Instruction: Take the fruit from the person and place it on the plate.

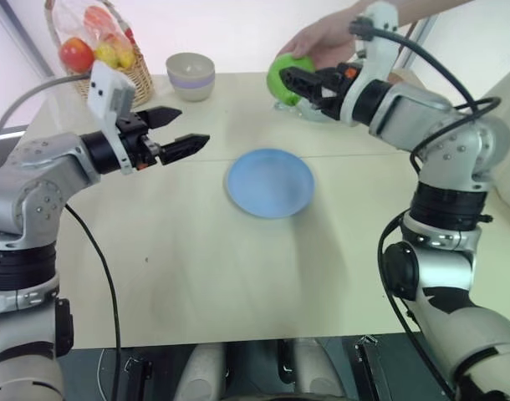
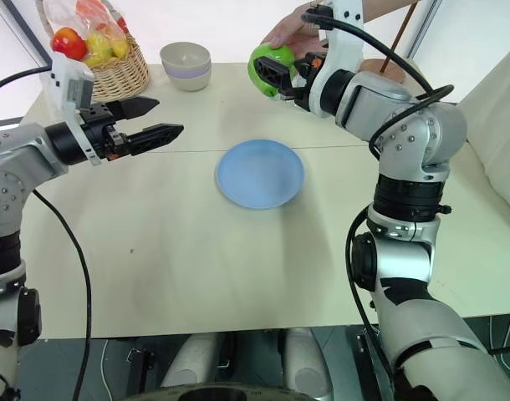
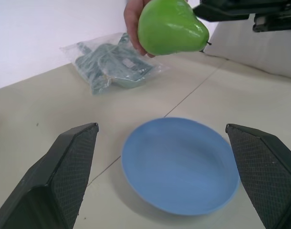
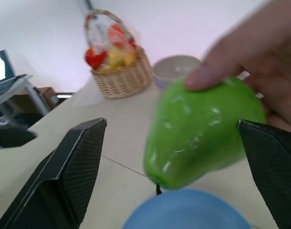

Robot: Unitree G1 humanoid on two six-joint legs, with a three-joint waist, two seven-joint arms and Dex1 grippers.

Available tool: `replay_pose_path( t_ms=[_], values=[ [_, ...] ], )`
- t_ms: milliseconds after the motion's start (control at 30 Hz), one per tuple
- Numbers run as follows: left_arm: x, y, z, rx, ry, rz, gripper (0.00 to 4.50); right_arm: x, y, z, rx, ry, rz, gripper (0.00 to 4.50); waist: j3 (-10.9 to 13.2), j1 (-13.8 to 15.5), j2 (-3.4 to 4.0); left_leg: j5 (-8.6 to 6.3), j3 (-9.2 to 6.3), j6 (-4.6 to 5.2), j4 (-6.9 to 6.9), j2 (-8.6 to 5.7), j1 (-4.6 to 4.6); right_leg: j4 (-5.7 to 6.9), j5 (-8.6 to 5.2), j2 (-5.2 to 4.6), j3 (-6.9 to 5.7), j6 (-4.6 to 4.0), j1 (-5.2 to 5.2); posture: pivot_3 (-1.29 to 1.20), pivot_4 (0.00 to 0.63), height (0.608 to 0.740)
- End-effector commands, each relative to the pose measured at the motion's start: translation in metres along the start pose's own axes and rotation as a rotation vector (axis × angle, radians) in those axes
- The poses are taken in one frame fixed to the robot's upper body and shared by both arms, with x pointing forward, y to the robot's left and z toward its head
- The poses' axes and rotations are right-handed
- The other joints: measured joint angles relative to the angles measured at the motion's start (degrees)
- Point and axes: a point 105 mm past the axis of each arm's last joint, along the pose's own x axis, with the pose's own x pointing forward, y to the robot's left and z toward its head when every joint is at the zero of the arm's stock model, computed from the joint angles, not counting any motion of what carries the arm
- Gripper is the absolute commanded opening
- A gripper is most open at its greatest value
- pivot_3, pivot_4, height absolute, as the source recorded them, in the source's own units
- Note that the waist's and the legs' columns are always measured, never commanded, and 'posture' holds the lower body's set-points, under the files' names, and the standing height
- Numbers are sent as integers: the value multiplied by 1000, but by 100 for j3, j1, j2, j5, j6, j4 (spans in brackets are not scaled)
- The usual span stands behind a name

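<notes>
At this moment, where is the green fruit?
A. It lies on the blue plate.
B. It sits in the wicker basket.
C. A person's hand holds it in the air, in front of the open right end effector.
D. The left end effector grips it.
C: the person's hand holds the green fruit above the table, between the open fingers of the right end effector; the blue plate has nothing on it.

Fruit (image 4: 202, 133): bright glossy green. Plate (image 1: 270, 182): plain light blue, at table centre. Table (image 1: 196, 267): pale beige. Bowl (image 1: 191, 75), 11 o'clock of plate: beige, lilac band. Basket (image 1: 138, 79), 10 o'clock: tan wicker, red and yellow fruits inside. Finger pads (image 3: 64, 176): black, cross-hatched.
</notes>
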Motion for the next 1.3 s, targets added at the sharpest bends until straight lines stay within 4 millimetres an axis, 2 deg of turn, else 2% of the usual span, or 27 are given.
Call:
replay_pose_path(
  t_ms=[33,500,767,867,967,1000,1300],
  values=[
    [-7,-1,16,56,-52,18,4476,-1,0,14,34,-40,-24,4500,0,-6,0,0,0,0,0,1,-3,1,0,1,0,0,-4,0,150,740],
    [-10,0,18,62,-56,33,4476,15,11,8,136,-6,-11,4500,0,-32,0,0,1,0,-1,4,-12,9,0,7,-2,0,-20,0,150,740],
    [-11,1,19,65,-56,43,4476,18,9,7,151,-8,-20,4500,0,-33,1,0,1,0,-1,4,-13,9,0,8,-2,0,-20,0,150,740],
    [-11,1,19,65,-56,45,4500,19,9,8,152,-12,-19,3673,0,-33,1,0,1,0,-1,4,-13,9,0,9,-2,0,-20,0,150,740],
    [-12,1,19,67,-56,47,4500,20,9,8,152,-16,-18,2197,0,-34,1,0,1,0,-1,4,-13,9,0,9,-2,0,-20,0,150,740],
    [-12,1,19,67,-56,48,4500,20,9,8,148,-17,-19,1859,0,-34,1,0,1,0,-1,4,-13,9,0,9,-2,0,-20,0,150,740],
    [-12,2,19,66,-57,50,4500,20,8,8,128,-20,-22,1859,0,-36,1,0,1,0,-2,4,-14,9,0,9,-2,0,-21,0,150,740]
  ],
)
